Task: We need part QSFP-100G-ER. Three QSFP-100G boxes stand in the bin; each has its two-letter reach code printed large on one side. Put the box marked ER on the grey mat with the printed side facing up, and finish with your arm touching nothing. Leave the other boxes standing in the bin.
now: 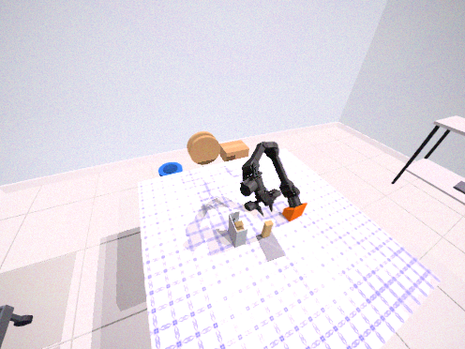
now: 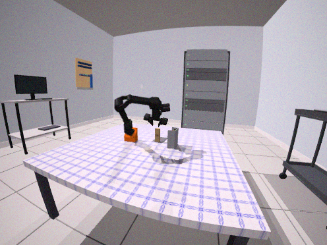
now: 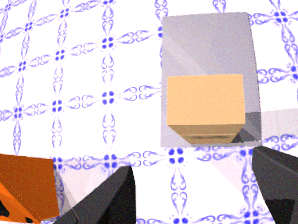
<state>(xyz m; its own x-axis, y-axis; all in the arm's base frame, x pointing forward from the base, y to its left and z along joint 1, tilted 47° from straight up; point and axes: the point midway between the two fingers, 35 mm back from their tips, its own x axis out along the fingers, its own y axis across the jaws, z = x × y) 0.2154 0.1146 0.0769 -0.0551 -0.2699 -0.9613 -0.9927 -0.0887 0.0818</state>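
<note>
Gripper [image 1: 266, 212] [image 2: 155, 126] [image 3: 194, 167] fingers, parted and empty, hang above and just short of your likely target, the tan box [image 1: 267, 229] [image 2: 157, 135] [image 3: 206, 100] standing long axis vertical on the grey mat [image 1: 274, 250] [image 2: 163, 139] [image 3: 205, 45]; whether ER is it or in the bin [image 1: 237, 236] [image 2: 172, 139] beside, you cannot tell.

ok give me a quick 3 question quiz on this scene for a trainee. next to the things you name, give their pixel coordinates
1. True or false: the box [image 1: 267, 229] [image 2: 157, 135] [image 3: 206, 100] on the grey mat [image 1: 273, 250] [image 2: 163, 139] [image 3: 210, 45] is lying flat.
2. Where is the tool [image 1: 266, 212] [image 2: 155, 126] [image 3: 194, 167]? a) inside the bin [image 1: 237, 237] [image 2: 172, 140] b) gripping the box c) above the table, holding nothing
3. Fill in: the arm's base [image 1: 295, 214] [image 2: 126, 139] [image 3: 30, 182] is coloured ____.

Key: 1 false; 2 c; 3 orange
</note>
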